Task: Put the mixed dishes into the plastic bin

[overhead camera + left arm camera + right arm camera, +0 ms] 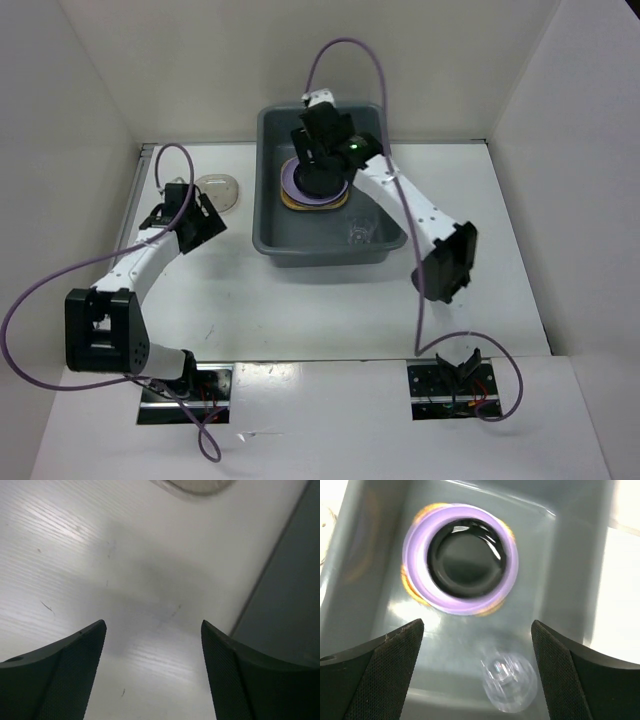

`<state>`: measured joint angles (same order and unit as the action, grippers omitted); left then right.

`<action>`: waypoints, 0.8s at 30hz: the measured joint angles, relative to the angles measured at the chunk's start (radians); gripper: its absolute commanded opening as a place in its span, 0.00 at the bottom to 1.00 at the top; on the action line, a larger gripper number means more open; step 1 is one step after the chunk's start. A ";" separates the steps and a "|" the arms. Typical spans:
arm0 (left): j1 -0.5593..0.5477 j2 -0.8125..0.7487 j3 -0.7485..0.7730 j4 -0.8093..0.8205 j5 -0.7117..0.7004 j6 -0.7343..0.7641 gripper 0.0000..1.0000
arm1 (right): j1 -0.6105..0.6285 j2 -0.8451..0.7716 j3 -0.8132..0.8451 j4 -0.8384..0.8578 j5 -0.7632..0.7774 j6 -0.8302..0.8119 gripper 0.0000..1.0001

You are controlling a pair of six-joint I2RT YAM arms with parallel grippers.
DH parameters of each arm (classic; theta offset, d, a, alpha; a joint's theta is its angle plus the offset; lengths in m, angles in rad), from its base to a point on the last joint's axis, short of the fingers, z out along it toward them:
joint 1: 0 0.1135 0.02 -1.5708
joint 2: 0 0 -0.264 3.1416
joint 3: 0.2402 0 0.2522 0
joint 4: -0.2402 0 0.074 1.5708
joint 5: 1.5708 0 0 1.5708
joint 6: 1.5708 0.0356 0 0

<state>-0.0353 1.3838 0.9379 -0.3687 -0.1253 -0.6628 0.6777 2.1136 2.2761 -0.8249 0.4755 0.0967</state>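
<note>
The grey-blue plastic bin stands at the back middle of the table. Inside it lies a lilac plate with a small black dish on top. A yellow-orange edge of something flat shows under the plate. A clear glass cup sits on the bin floor near the front wall. My right gripper hangs open over the bin with nothing between its fingers. A small beige dish rests on the table left of the bin. My left gripper is open and empty just in front of it.
White walls enclose the table on the left, back and right. The bin's outer wall is close on the right in the left wrist view. Purple cables loop above both arms.
</note>
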 measured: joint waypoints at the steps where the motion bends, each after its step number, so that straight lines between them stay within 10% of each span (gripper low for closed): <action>1: 0.021 0.019 0.009 0.011 -0.008 -0.011 0.80 | -0.010 -0.058 -0.053 0.003 -0.002 0.016 0.93; 12: 0.085 0.215 0.061 0.172 -0.080 -0.108 0.58 | -0.276 -0.508 -0.629 0.053 -0.039 0.104 0.93; 24: 0.089 0.382 0.079 0.385 -0.151 -0.238 0.54 | -0.268 -0.534 -0.669 0.037 -0.052 0.131 0.91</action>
<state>0.0532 1.7660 1.0168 0.0158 -0.2764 -0.9009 0.4099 1.5799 1.6070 -0.7883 0.4232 0.2279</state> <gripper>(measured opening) 0.541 0.916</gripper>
